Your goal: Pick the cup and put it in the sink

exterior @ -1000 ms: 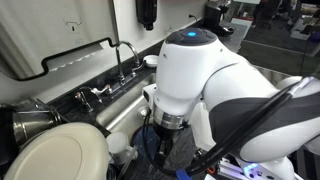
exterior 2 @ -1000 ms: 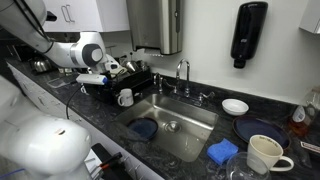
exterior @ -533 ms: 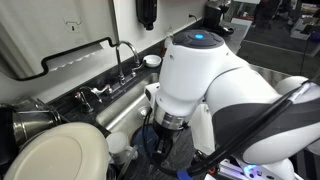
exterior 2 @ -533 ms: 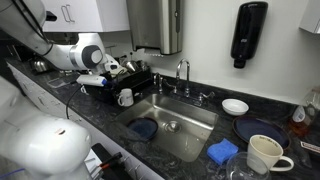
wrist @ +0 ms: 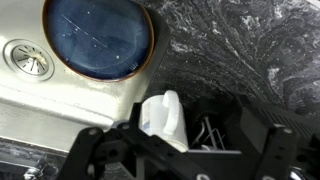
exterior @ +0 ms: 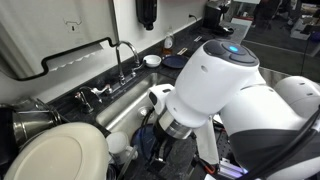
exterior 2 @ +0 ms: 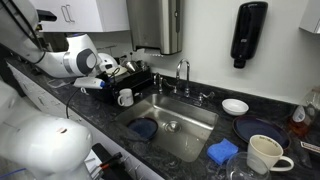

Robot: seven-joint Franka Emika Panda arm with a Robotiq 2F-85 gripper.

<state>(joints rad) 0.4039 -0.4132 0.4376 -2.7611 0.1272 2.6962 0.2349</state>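
Note:
The cup (exterior 2: 125,97) is small and white with a handle. It stands on the dark counter between the dish rack (exterior 2: 128,80) and the sink (exterior 2: 170,125). In the wrist view the cup (wrist: 163,117) stands upright just ahead of my gripper (wrist: 185,152), whose dark fingers are spread apart and hold nothing. In an exterior view my gripper (exterior 2: 110,72) hovers over the rack, up and left of the cup. The steel sink (wrist: 40,95) holds a blue plate (wrist: 95,40) beside the drain (wrist: 28,60).
The chrome faucet (exterior 2: 182,75) stands at the sink's back rim. A white bowl (exterior 2: 235,105), a dark blue plate (exterior 2: 258,130), a blue sponge (exterior 2: 222,151) and a large cream mug (exterior 2: 262,153) lie to the sink's right. My arm (exterior: 225,95) fills much of one view.
My arm has swung: its white body has moved right in one exterior view and left in the other. The cup has not moved.

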